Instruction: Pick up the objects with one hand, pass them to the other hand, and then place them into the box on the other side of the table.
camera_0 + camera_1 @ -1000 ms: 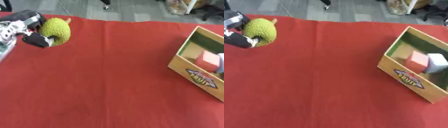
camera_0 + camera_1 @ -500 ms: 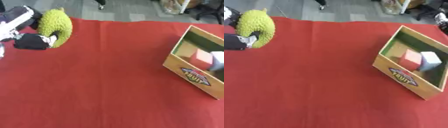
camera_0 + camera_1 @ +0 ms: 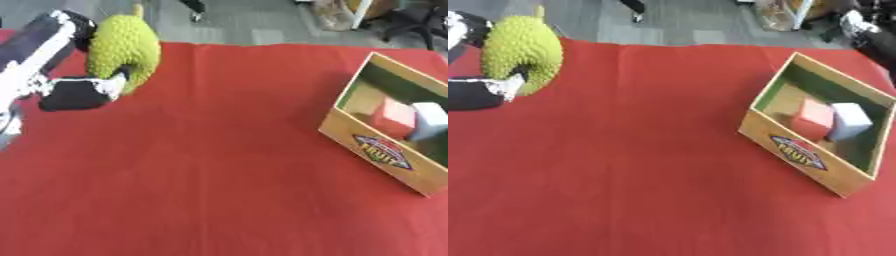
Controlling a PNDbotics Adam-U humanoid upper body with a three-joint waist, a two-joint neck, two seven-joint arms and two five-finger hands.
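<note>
A spiky green durian-like fruit [image 3: 125,52] with a short stem is held above the red table's far left. My left hand [image 3: 77,91] is shut on it, thumb below and fingers behind it. At the right stands an open wooden box [image 3: 378,150] with a fruit label on its front wall. Inside it lie a pink block [image 3: 813,117] and a grey-white block [image 3: 849,120]. A dark part of my right hand [image 3: 866,32] shows at the upper right corner.
The red cloth [image 3: 201,165] covers the table. Beyond its far edge lies grey floor with chair legs and a bag.
My left hand has lifted the green fruit and carried it a little toward the middle. The camera has shifted too, so the box sits differently in the picture.
</note>
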